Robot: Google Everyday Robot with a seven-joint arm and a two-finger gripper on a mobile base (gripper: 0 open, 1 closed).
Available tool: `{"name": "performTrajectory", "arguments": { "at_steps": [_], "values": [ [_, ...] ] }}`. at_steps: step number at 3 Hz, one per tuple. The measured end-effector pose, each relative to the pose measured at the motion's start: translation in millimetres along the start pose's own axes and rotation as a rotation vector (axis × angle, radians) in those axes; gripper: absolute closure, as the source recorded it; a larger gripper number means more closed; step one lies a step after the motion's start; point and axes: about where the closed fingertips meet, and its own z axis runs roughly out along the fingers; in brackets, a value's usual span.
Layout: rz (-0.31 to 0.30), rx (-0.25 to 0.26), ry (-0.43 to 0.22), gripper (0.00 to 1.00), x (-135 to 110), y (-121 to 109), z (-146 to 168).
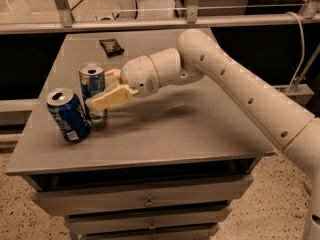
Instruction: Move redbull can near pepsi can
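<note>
The redbull can (pixel 92 84) is a slim blue and silver can, upright on the grey table (pixel 165 134) left of centre. My gripper (pixel 100 91) is opening around the redbull can, one cream finger (pixel 107 100) across its front and the other behind it. The pepsi can (pixel 67 115) is a wider deep blue can with white print, standing at the table's front left, tilted a little. The redbull can stands right beside the pepsi can, just behind and to its right. My white arm (pixel 225 79) reaches in from the right.
A small dark packet (pixel 111 46) lies at the back of the table. The table's left edge is close to the pepsi can. Drawers (pixel 150 201) sit under the tabletop. A metal rail (pixel 160 23) runs behind the table.
</note>
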Motion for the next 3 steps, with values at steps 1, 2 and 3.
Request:
{"name": "performTrajectory", "arguments": {
  "at_steps": [1, 2, 3],
  "values": [
    [-0.008, -0.036, 0.038, 0.41, 6.4, 0.6, 5.0],
    [-0.017, -0.056, 0.060, 0.18, 9.6, 0.9, 6.6],
    [-0.027, -0.070, 0.068, 0.00, 10.4, 1.5, 9.7]
  ]
}}
